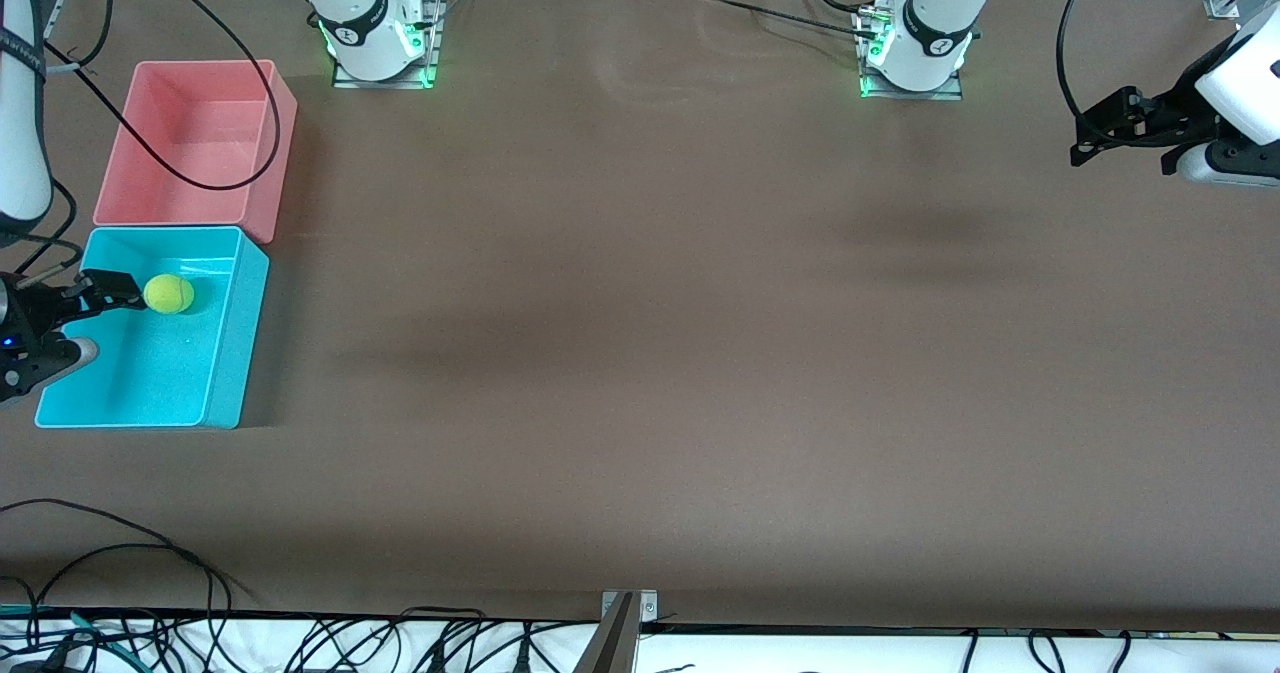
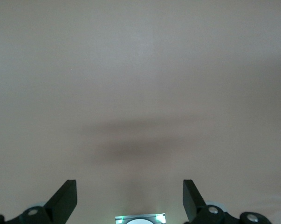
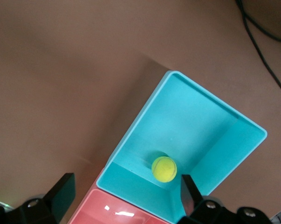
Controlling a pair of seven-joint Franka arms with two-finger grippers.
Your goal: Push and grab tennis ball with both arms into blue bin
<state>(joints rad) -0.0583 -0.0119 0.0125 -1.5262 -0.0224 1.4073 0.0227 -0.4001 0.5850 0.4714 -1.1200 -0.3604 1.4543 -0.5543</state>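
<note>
You have the tennis ball (image 1: 168, 293) lying on the floor of the blue bin (image 1: 222, 373), in the half of the bin farther from the front camera, close to the wall the bin shares with the pink bin (image 1: 280, 123). Both bins sit at the right arm's end of the table (image 1: 640, 353), touching along one wall, the blue one nearer to the front camera. Your right gripper (image 1: 95, 303) hangs over the blue bin, just beside the ball in the front view; its jaws are spread wide and hold nothing. In the right wrist view the two black fingertips (image 3: 61, 191) frame the scene from above, with the ball (image 3: 164, 168) resting free on the bin floor (image 3: 201, 126) well below them, clear of both fingers. A corner of the pink bin (image 3: 117, 212) shows next to the blue one there. Your left gripper (image 1: 1120, 128) is up in the air over the left arm's end of the table, well apart from the bins. Its jaws are also fully spread and empty; the left wrist view shows both fingertips (image 2: 65, 198) with bare brown table (image 2: 140, 70), a soft shadow and part of an arm's base between them. The left arm waits. Loose black cables (image 1: 120, 553) lie along the table edge nearest the front camera.
</note>
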